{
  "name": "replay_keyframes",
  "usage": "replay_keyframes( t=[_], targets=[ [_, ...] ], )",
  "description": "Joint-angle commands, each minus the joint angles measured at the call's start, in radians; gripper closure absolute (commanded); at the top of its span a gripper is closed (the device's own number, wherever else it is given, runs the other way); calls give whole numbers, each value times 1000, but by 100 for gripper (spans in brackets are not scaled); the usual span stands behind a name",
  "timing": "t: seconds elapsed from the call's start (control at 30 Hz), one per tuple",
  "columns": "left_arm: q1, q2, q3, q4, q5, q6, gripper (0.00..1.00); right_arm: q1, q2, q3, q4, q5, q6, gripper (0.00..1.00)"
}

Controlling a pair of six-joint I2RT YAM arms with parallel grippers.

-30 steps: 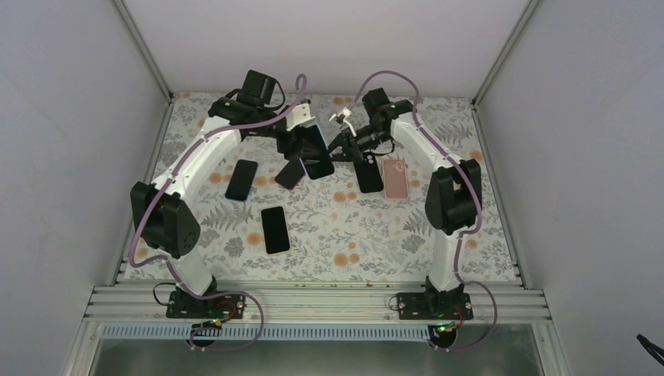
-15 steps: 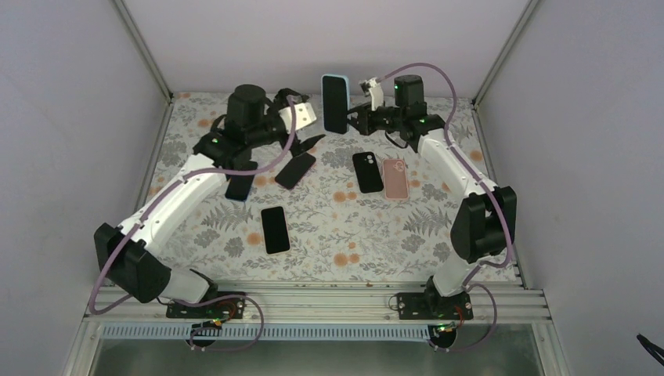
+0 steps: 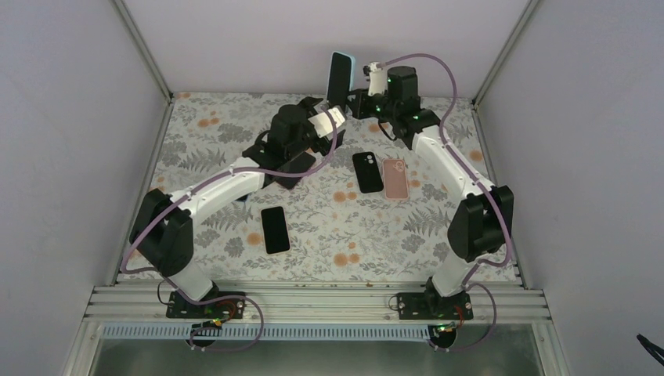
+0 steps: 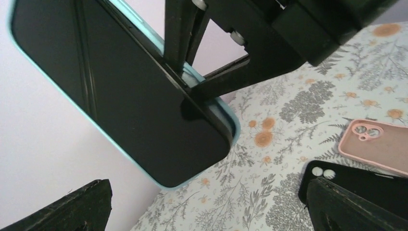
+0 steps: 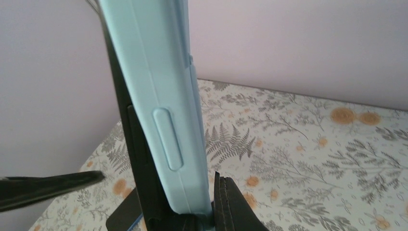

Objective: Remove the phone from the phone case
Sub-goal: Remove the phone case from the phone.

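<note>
The phone has a black screen and sits in a light blue case. It is held upright in the air near the back wall. My right gripper is shut on its lower end; in the right wrist view the right gripper clamps the case from both sides. My left gripper is wide open and empty, just below and in front of the phone. In the left wrist view the left gripper shows only its two fingertips at the bottom corners, apart from the phone's screen.
A black case and a pink case lie side by side on the floral table, right of centre; both show in the left wrist view, the pink case and the black case. A black phone lies nearer. Two dark phones lie partly under my left arm.
My right gripper has lifted the cased phone up and back, standing it upright. My left gripper let go of it, swung away left, then came back toward it with its jaws open.
</note>
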Motion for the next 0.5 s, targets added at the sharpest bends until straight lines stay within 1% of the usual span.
replay_keyframes(
  t=[0.0, 0.23, 0.47],
  targets=[
    [-8, 26, 41, 120, -59, -43, 0, 20, 3, 52, 95, 24, 29, 97],
    [-11, 58, 61, 147, -100, -45, 0, 27, 12, 44, 104, 11, 27, 97],
    [-10, 79, 37, 210, -183, -5, 0, 31, 10, 38, 107, 2, 26, 97]
  ],
)
